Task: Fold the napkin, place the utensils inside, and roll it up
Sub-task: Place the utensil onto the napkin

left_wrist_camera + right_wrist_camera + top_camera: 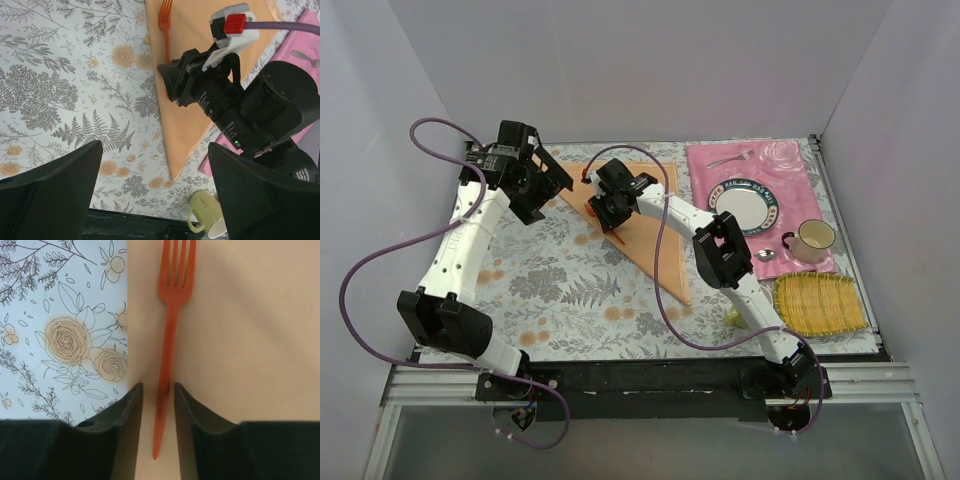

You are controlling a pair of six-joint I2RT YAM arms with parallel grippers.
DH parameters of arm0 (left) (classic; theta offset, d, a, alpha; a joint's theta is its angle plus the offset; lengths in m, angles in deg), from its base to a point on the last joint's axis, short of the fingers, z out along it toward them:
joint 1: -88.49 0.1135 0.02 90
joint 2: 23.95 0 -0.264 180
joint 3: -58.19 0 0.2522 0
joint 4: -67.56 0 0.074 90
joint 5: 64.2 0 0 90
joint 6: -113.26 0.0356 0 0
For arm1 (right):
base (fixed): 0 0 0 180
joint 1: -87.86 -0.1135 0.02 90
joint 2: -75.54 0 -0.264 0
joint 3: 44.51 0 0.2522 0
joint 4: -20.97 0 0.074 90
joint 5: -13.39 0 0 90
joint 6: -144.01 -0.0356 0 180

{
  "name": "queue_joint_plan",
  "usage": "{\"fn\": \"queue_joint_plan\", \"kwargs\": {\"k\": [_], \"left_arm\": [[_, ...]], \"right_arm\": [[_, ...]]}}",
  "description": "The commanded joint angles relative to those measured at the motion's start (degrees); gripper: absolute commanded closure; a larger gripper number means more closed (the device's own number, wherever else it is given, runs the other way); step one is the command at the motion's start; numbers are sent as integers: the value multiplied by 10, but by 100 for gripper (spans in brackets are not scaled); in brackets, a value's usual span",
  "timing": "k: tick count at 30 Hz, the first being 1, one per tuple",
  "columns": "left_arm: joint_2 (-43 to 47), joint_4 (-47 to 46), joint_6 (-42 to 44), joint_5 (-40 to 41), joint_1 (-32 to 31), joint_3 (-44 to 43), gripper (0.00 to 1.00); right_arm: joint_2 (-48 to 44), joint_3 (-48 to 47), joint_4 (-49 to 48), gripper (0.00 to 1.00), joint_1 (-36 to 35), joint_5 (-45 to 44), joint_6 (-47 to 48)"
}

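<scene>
Napkin (pixel 250 330): thin peach-orange cloth with a faint sheen, folded into a long triangle. It lies flat on the desk (pixel 560 290), whose cover is a pale print of grey ferns and tan roses. In the right wrist view we note one crisp, straight edge on the napkin's left.

Orange fork (pixel 170 335): slim, matte and plastic-looking. It lies flat on the napkin just inside that edge and runs parallel to it.

Right tool (pixel 158 387): two smooth black fingers straddle the fork's handle, with a sliver of cloth showing on either side. We record it as released, gripping nothing.

Left tool (pixel 156 147): broad black fingers spread wide and empty, held above the floral print beside the napkin.

To the right of the napkin lies a pink rose-print placemat (pixel 800 170). It carries three things besides a spoon:
- a round white plate (pixel 748 208) with a dark patterned rim
- a slim silver fork (pixel 730 158) at the far end
- a cream mug (pixel 812 240) with a dark lip

The spoon (pixel 767 255) shows only its shiny bowl, between plate and mug.

A ribbed yellow woven mat (pixel 820 303), rectangular, lies nearer the arm bases.
</scene>
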Motion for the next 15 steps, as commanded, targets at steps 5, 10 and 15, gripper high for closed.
{"fn": "queue_joint_plan", "kwargs": {"k": [5, 10, 15], "left_arm": [[23, -89, -67, -72, 103, 77, 16], [41, -316, -140, -76, 154, 249, 21], [-12, -588, -84, -54, 162, 325, 34]], "right_arm": [[-90, -21, 45, 41, 4, -76, -20], [-198, 3, 158, 37, 45, -18, -71], [-379, 198, 179, 37, 67, 56, -73]]}}
